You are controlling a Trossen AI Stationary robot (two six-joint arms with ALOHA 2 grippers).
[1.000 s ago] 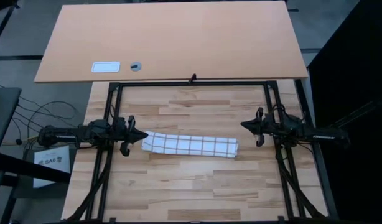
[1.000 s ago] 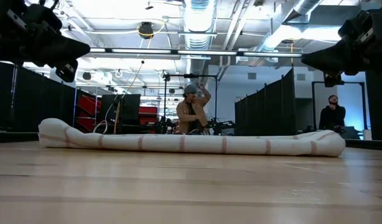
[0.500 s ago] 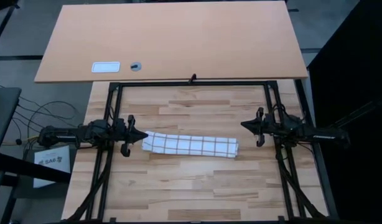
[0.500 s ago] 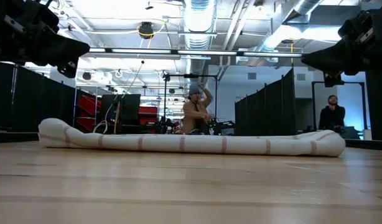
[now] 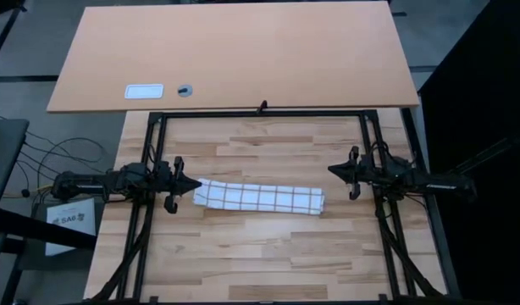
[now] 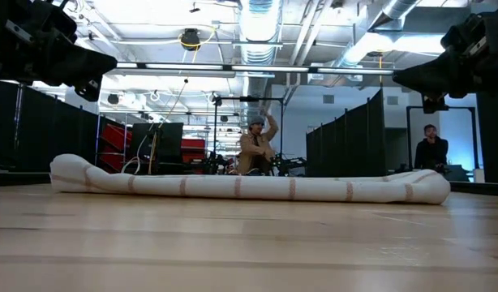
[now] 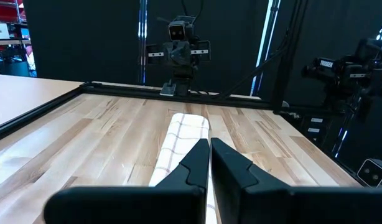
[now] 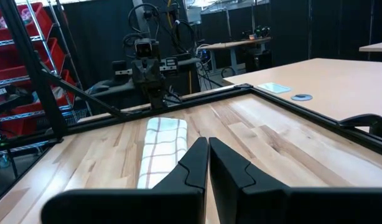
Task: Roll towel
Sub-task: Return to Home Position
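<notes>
listing item: roll towel, closing stage.

- towel (image 5: 258,198): lying as a long, low roll across the middle of the wooden table (image 5: 268,254), running left to right between the two arms, and touched by neither. the low view is showing it flat on the boards with both ends tucked in.
- left gripper (image 5: 192,184): hanging above the table just beside the roll's left end, fingers pressed together and holding nothing, as its own wrist view is showing.
- right gripper (image 5: 333,170): hanging near the roll's right end but apart from it, fingers likewise together and empty.
- step in hand: judging by the finished roll and both grippers standing off it, the rolling is looking done and the arms are standing still.
- next move: likely calling only for both arms staying still, keeping the fingertips clear of the cloth so that no layer is snagging or loosening.
- off the work surface: a small white card (image 5: 144,91) and a small round thing (image 5: 185,90) are sitting on the orange board (image 5: 243,51) beyond.
- change from earlier frames: the towel and both arms are showing in the same places as half a second ago; only a person (image 6: 257,150) in the room behind is shifting pose, one arm raised.
</notes>
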